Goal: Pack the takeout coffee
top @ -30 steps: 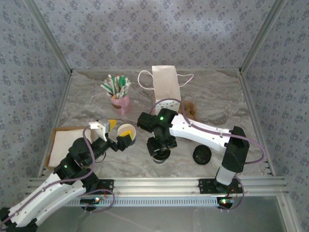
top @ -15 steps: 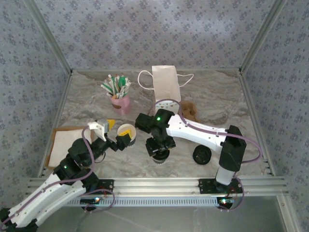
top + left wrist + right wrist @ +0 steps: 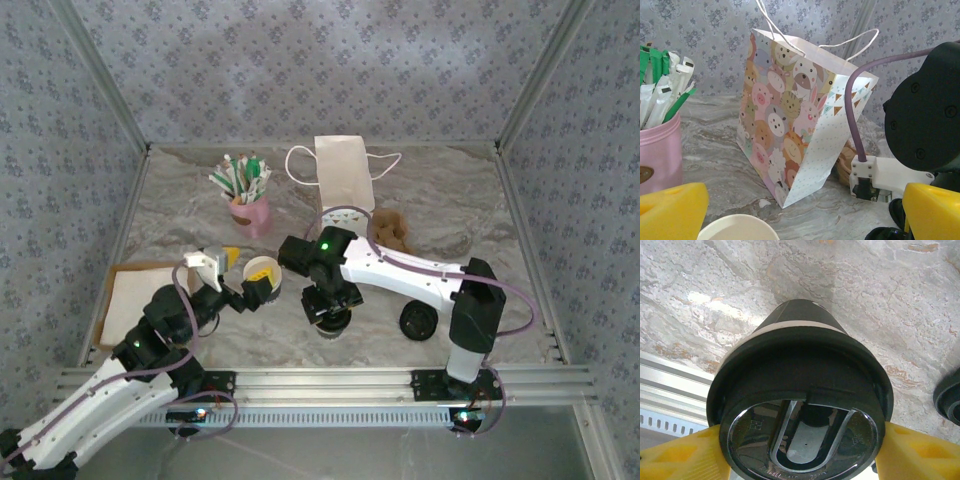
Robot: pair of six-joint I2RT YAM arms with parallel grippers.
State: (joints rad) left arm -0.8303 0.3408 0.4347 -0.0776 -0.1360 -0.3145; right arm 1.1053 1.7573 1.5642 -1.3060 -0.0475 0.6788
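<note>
Two cups stood mid-frame: the left pincer (image 3: 802, 215), jaws wide apart, hovered well above the open paper cup (image 3: 266, 263) left of centre, while the right pincer (image 3: 800, 452) clamped the lidded dark cup (image 3: 800, 325).

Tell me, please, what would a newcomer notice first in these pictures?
First, the paper bag printed with cartoon animals, standing at the back of the marble table. Next, the right gripper near the front edge, its yellow fingers against both sides of a black-lidded cup. To its left, the open left gripper hovers above an open paper cup.
</note>
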